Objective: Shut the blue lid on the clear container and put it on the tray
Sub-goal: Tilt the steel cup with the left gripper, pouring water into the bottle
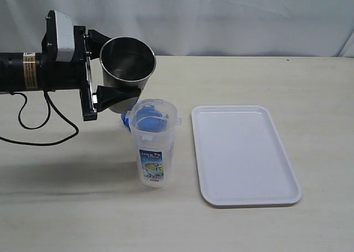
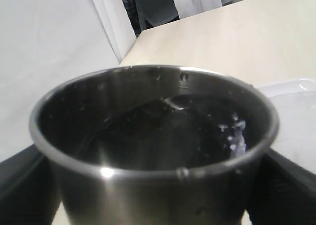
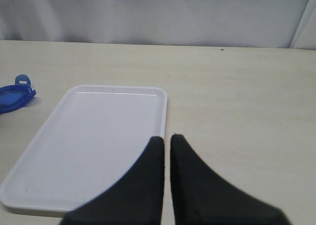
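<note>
Left fingers (image 1: 108,98) are clutching a steel cup (image 1: 128,63), right fingers (image 3: 185,175) resting shut; below the left, blue lid (image 3: 10,99) is lying off clear container (image 1: 155,158), tray (image 1: 243,152) waiting.

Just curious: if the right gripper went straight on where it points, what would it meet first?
Likely the curtain behind the table; the right gripper points out above the tray's edge, depth unclear.
</note>
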Controlling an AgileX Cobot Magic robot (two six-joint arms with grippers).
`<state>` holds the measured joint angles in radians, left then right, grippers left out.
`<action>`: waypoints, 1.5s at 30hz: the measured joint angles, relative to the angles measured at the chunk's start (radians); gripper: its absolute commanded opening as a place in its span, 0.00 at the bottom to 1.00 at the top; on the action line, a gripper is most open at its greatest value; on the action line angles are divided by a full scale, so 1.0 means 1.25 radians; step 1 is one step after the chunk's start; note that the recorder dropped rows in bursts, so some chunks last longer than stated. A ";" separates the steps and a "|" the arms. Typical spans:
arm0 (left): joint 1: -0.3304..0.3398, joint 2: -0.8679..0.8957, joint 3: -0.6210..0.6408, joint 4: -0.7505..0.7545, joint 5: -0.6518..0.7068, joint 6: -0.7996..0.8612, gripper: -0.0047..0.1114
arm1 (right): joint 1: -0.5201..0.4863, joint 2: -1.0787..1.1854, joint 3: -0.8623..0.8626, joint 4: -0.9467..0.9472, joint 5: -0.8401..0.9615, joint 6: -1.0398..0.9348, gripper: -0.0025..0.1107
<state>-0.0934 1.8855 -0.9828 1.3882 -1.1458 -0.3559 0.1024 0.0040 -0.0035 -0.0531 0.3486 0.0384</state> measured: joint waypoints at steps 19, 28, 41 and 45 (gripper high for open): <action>0.000 0.000 0.000 0.005 0.000 0.108 0.04 | 0.000 0.000 0.000 0.000 0.000 0.000 0.06; -0.002 0.000 0.000 0.005 0.000 0.152 0.04 | 0.000 0.000 0.000 0.000 0.000 0.000 0.06; -0.018 0.000 0.000 0.011 0.000 0.216 0.04 | 0.000 0.000 0.000 0.000 0.000 0.000 0.06; -0.018 0.000 0.000 0.011 0.000 0.234 0.04 | 0.000 0.000 0.000 0.000 0.000 0.000 0.06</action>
<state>-0.1156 1.8855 -0.9828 1.4019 -1.1458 -0.0636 0.1024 0.0040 -0.0035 -0.0531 0.3486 0.0384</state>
